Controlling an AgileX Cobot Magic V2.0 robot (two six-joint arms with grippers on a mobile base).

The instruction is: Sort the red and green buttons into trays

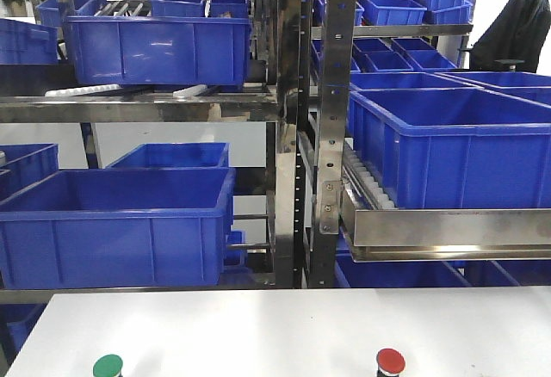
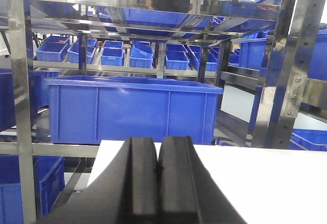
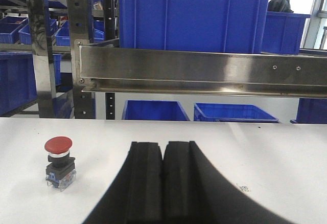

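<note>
The red button (image 3: 59,161) stands upright on the white table (image 3: 265,152), left of my right gripper (image 3: 163,150), which is shut with nothing between its black fingers. In the front view the red button's cap (image 1: 390,361) shows at the bottom edge right of centre, and the green button's cap (image 1: 108,366) at the bottom left. My left gripper (image 2: 157,146) is shut and empty above the white table (image 2: 265,178); no button shows in its view. No trays show on the table.
Behind the table (image 1: 275,325) stand metal racks (image 1: 331,119) loaded with deep blue crates (image 1: 116,222). A steel rail (image 3: 204,73) runs across above the table's far edge in the right wrist view. A small printed marker (image 3: 243,187) lies on the table right of the right gripper.
</note>
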